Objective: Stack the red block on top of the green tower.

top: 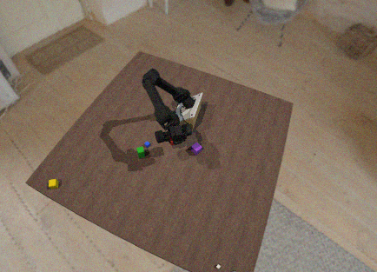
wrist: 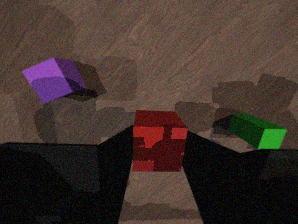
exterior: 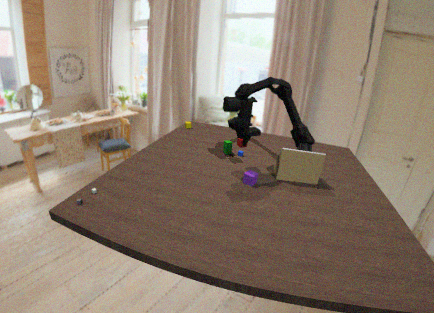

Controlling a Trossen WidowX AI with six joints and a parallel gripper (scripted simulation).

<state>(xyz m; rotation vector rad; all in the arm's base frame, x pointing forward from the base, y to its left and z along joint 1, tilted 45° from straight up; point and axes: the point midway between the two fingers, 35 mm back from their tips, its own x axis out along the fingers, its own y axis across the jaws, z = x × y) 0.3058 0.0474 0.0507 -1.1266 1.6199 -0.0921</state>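
Wrist view: we had red block (top: 172, 142) (exterior: 240, 142) (wrist: 159, 142) gripped between jaws, grasp done. Green tower (top: 141, 152) (exterior: 228, 147) (wrist: 260, 132) stood beside jaws; carry, stack, release remained.

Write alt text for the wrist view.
The end effector grips a red block, held above a brown wood-grain surface. A purple block sits at upper left; the green tower is at right, partly cut off by a dark finger.
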